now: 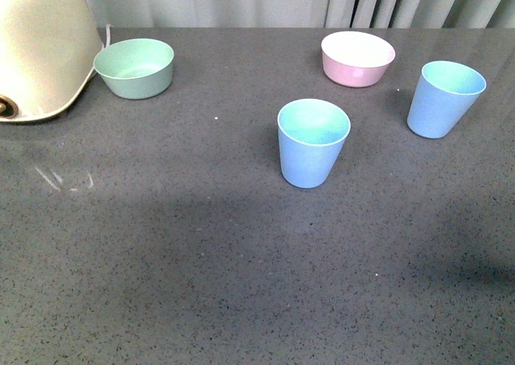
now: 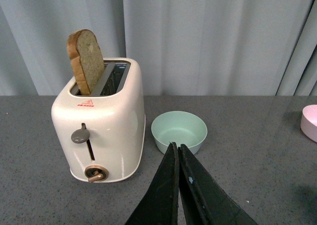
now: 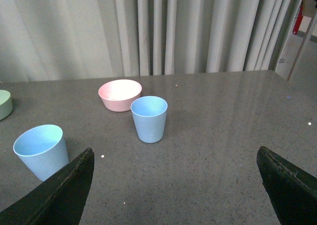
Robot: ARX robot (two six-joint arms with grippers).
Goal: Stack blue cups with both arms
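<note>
Two light blue cups stand upright and apart on the grey table. One cup is near the middle, the other cup at the far right. In the right wrist view the far-right cup is ahead of my right gripper and the middle cup is by one finger. The right gripper is open wide and empty. My left gripper is shut and empty, pointing at the mint-green bowl. Neither arm shows in the front view.
A cream toaster with a slice of bread stands at the far left, the mint-green bowl beside it. A pink bowl sits at the back between the cups. Curtains hang behind the table.
</note>
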